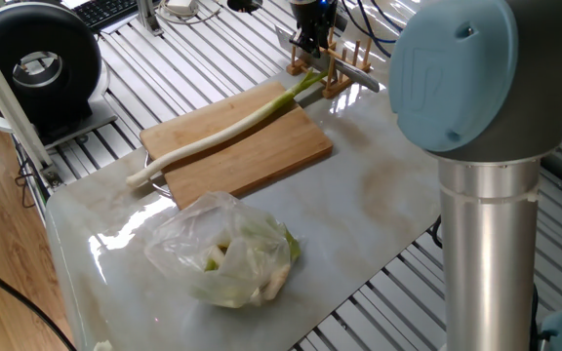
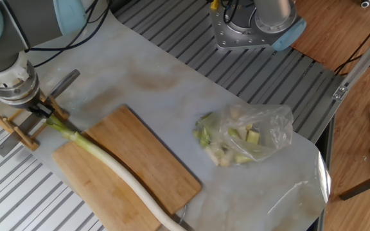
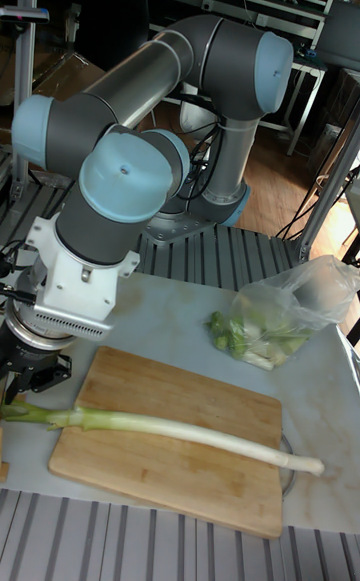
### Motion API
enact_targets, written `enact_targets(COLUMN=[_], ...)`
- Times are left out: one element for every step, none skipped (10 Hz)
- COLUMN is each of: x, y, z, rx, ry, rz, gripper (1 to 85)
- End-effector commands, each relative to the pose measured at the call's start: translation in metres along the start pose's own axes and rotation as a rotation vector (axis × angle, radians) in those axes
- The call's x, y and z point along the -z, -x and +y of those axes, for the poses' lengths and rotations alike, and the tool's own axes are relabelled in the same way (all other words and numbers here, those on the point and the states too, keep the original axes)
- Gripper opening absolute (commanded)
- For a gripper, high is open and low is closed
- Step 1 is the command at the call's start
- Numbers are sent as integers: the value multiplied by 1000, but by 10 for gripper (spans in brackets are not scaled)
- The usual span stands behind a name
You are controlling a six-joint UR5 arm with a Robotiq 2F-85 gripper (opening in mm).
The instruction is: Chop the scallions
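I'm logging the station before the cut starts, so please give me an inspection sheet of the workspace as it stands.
Surface: pale marble-look sheet on slatted metal table; bare part looks clean.
Job's things: long white-to-green scallion stalk lies uncut across the rectangular wooden cutting board, both ends overhanging.
Clutter: clear plastic bag of pale green vegetable pieces; small wooden rack holding a metal blade.
Gripper: gripper at the stalk's green end by the rack; jaw state cannot be told.
Cables: black cables run behind the rack.
Surroundings: black round device, keyboard, wooden floor.
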State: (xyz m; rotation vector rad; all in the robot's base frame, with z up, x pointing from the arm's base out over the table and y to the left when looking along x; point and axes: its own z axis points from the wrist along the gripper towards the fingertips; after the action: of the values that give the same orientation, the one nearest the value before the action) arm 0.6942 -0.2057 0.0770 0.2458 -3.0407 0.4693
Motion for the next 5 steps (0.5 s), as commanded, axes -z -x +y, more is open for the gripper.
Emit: enact_targets(x=[-4,-5,-5,-6,-7], y=[-2,-2,-3,-4,-4], z=[3,2,2,2,4], rx=[-3,-3,-3,-1,1], ry=[11,8,7,11,22], rz=[10,10,14,13,10], gripper=[300,297,283,277,273])
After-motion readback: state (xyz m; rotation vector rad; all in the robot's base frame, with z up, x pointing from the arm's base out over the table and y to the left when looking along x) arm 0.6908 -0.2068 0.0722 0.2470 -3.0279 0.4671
